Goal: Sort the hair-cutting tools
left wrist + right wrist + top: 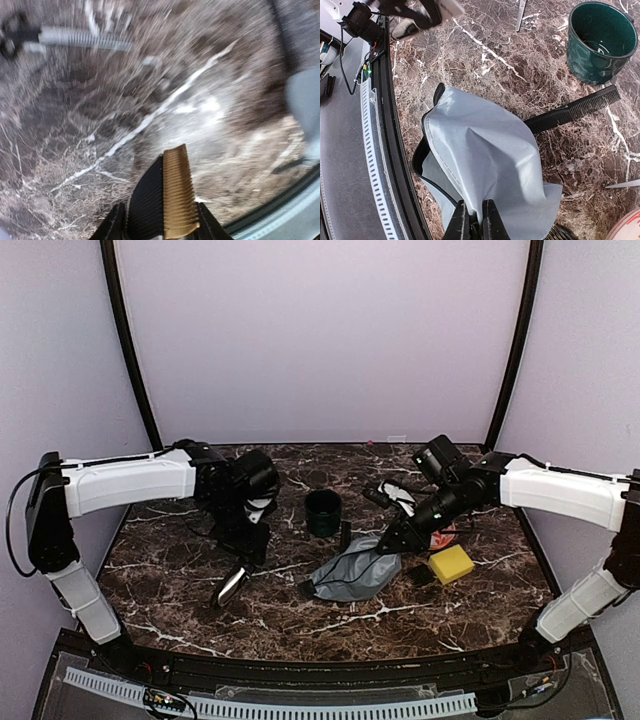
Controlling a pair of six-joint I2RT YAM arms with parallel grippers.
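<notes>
My left wrist view is smeared with motion all around the clipper [165, 197], itself sharp; my other views are evenly lit, crisp, soft-shadowed.

Right gripper [476, 221] pinches a grey pouch [485, 160].
A black comb [577, 110] pokes from under it, near the green cup [600, 45].

two claws: the left claw [160, 222] and the right claw [476, 220]. one clipper [167, 195], between the left claw's fingers. one grey pouch [485, 150], pinched in the right claw. one black comb [572, 111] and one green cup [600, 42], beyond the right claw. one yellow sponge [452, 563] and one red-and-white plate [630, 227], near the right claw. two pairs of scissors [622, 185], each only partly in view.
</notes>
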